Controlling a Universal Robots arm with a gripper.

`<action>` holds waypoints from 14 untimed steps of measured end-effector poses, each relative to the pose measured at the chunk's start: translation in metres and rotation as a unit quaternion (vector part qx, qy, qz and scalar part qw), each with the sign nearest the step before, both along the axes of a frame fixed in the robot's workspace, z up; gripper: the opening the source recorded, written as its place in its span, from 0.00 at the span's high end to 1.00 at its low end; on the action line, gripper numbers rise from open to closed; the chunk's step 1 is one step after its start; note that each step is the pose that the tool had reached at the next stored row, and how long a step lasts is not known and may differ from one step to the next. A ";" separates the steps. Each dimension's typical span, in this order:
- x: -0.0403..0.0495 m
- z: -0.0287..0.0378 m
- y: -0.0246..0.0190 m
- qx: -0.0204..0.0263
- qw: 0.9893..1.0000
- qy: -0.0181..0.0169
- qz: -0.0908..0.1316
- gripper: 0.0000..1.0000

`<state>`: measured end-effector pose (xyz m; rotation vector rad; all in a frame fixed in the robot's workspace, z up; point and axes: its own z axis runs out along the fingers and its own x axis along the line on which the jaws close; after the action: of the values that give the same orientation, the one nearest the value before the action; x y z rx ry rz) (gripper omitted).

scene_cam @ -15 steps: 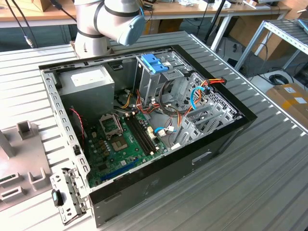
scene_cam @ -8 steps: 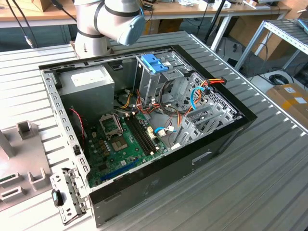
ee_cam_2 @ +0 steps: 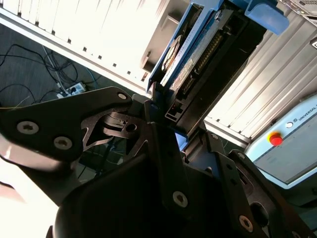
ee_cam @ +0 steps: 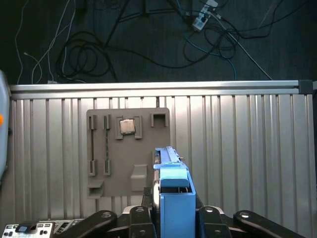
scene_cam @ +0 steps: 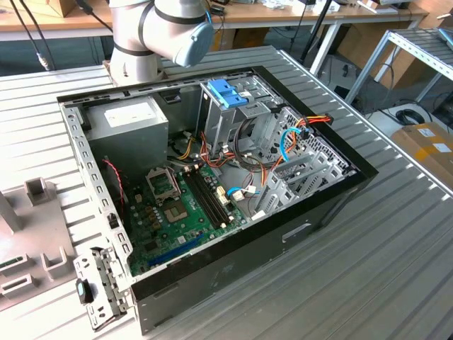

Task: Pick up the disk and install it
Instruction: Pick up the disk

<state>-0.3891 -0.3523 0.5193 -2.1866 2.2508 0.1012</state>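
The disk (ee_cam_2: 190, 52) is held edge-on in my gripper (ee_cam_2: 166, 111), high over the ribbed metal table (ee_cam: 237, 139). In the second wrist view I see its dark metal body, its connector row and a blue rail along one side. The first wrist view looks down along its blue-railed edge (ee_cam: 174, 196), with the black fingers (ee_cam: 141, 215) closed on either side. The open computer case (scene_cam: 212, 184) lies on the table in the exterior view, a metal drive cage with a blue handle (scene_cam: 230, 92) standing at its far side.
Inside the case are a grey power-supply box (scene_cam: 131, 120), the motherboard (scene_cam: 177, 205) and loose cables (scene_cam: 283, 142). A grey parts tray (ee_cam: 129, 148) holding a chip (ee_cam: 128, 126) lies on the table below the gripper. Cables litter the floor (ee_cam: 148, 39) beyond the table edge.
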 end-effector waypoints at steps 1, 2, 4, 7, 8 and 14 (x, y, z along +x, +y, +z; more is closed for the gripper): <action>0.0012 0.0000 0.0000 0.000 1.000 0.000 0.000 0.63; 0.0023 0.0000 0.0000 0.000 1.000 0.000 0.000 0.63; 0.0037 0.0000 0.0000 0.000 1.000 0.000 0.000 0.63; 0.0058 0.0000 0.0000 0.000 1.000 0.000 0.000 0.63; 0.0069 0.0000 0.0000 0.000 1.000 0.000 0.000 0.63; 0.0115 0.0000 0.0000 0.000 1.000 0.000 0.000 0.63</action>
<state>-0.3776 -0.3523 0.5192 -2.1867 2.2509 0.1010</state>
